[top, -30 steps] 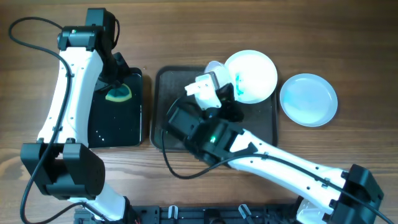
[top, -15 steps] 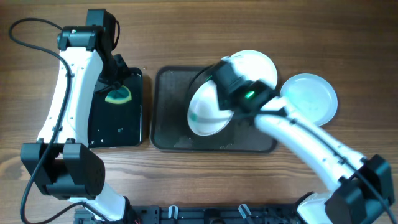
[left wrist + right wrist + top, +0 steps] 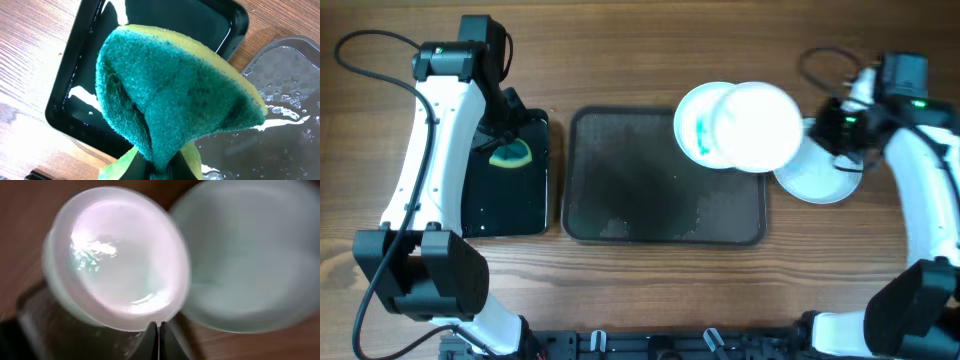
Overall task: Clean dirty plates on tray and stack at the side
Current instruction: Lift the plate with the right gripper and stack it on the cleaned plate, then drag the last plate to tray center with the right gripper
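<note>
My right gripper [image 3: 817, 136] is shut on the rim of a white plate [image 3: 758, 125] and holds it in the air over the grey tray's [image 3: 620, 190] far right corner. In the right wrist view the fingers [image 3: 159, 329] pinch this plate [image 3: 120, 255] at its near edge. Below it a plate with teal smears [image 3: 694, 125] lies on the tray. A pale blue plate [image 3: 815, 180] lies on the table to the right and also shows in the right wrist view [image 3: 250, 265]. My left gripper [image 3: 160, 170] is shut on a green and yellow sponge [image 3: 175, 95], also seen from overhead [image 3: 508, 152].
A black basin [image 3: 505, 210] with water stands left of the grey tray, under my left gripper; its rim shows in the left wrist view [image 3: 65, 95]. The grey tray's surface is wet. The left arm's cable runs along the table's far left.
My right arm has swung to the right with the white plate, from over the tray's middle to its far right corner near the pale blue plate. The left arm has not moved.
</note>
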You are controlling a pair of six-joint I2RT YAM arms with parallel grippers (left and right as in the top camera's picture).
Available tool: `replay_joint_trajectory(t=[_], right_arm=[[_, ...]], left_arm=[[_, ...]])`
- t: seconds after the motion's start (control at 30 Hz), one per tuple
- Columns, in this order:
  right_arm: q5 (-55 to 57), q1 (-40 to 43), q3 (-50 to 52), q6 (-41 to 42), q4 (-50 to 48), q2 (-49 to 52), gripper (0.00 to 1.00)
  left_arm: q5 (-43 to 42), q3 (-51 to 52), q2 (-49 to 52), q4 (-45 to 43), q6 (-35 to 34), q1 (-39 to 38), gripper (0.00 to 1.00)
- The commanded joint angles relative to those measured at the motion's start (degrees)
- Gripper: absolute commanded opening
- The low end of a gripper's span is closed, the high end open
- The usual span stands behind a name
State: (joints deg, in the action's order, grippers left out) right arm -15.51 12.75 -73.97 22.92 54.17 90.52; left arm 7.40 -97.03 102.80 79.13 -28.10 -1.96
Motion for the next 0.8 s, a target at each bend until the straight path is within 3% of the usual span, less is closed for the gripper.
replay_joint_trajectory(t=[0.0,0.23,0.33,0.43,0.53,0.63,0.77], right_arm=[[12.1,6.4,-0.3,3.2,2.1,-1.5,0.04],[11.2,8.9,0.4,0.3,1.9,-1.3,0.08],[3.6,8.6,2.1,-5.5,0.5,0.2,0.15],[-2.3,7.2,3.7,-10.7,0.5,4.2,0.15],[-15.0,2.8,4.1,-16.0,-1.2,8.8,0.12],[-13.8,-2.9,4.0,-14.2,-5.9,9.9,0.15],[-7.0,-10.7,3.9,-8.6,-14.4,10.7,0.27]], left_arm=[[-0.5,-0.8,-0.9,0.0,0.9,0.2,0.04],[-0.5,-0.8,-0.9,0.0,1.2,0.2,0.04],[-0.5,-0.8,-0.9,0.0,1.2,0.2,0.04],[-0.5,-0.8,-0.9,-0.1,1.2,0.2,0.04],[-0.5,-0.8,-0.9,-0.2,1.2,0.2,0.04],[-0.5,-0.8,-0.9,-0.2,1.1,0.2,0.04],[-0.5,-0.8,-0.9,-0.2,1.1,0.2,0.04]])
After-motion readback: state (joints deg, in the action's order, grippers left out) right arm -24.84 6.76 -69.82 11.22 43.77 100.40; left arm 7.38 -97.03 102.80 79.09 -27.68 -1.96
